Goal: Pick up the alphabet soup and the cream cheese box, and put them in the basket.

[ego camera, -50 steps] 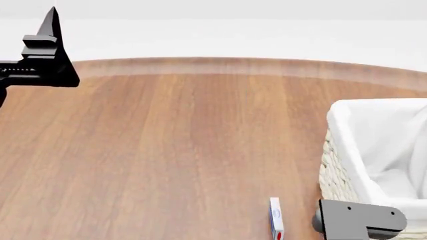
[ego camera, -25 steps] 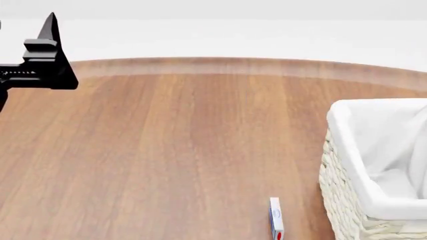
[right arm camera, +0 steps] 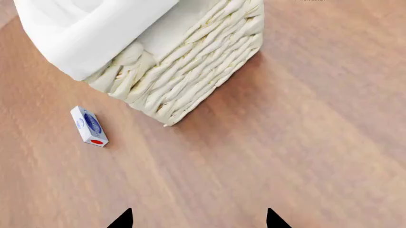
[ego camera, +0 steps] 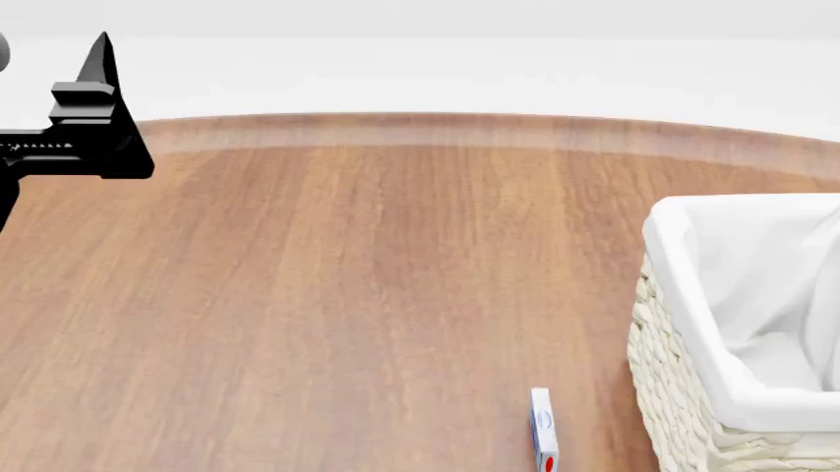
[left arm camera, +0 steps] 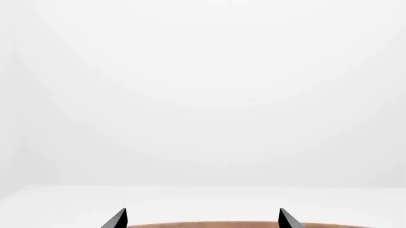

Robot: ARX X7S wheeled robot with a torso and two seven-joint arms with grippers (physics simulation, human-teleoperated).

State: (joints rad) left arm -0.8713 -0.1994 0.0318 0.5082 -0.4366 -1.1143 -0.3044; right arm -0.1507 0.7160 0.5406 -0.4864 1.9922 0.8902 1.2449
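The cream cheese box (ego camera: 542,433), small, white with a blue marking and a red spot, stands on its thin edge on the wooden table, just left of the basket (ego camera: 683,295). The right wrist view shows the box (right arm camera: 89,126) beside a corner of the woven basket (right arm camera: 190,71). My right gripper (right arm camera: 198,219) is open and empty, above bare table and apart from both; it is out of the head view. My left gripper (ego camera: 94,59) is open and empty, raised at the far left; its tips also show in the left wrist view (left arm camera: 201,219). The alphabet soup is out of view.
The round wooden table (ego camera: 329,295) has its curved far edge (ego camera: 459,123) against a white floor and wall. The basket's white cloth lining (ego camera: 774,285) folds over its rim. The left wrist view shows only white wall and a sliver of table (left arm camera: 203,225).
The grey right-arm part seen at the bottom right one second ago has left the head view. The left gripper has sunk very slightly.
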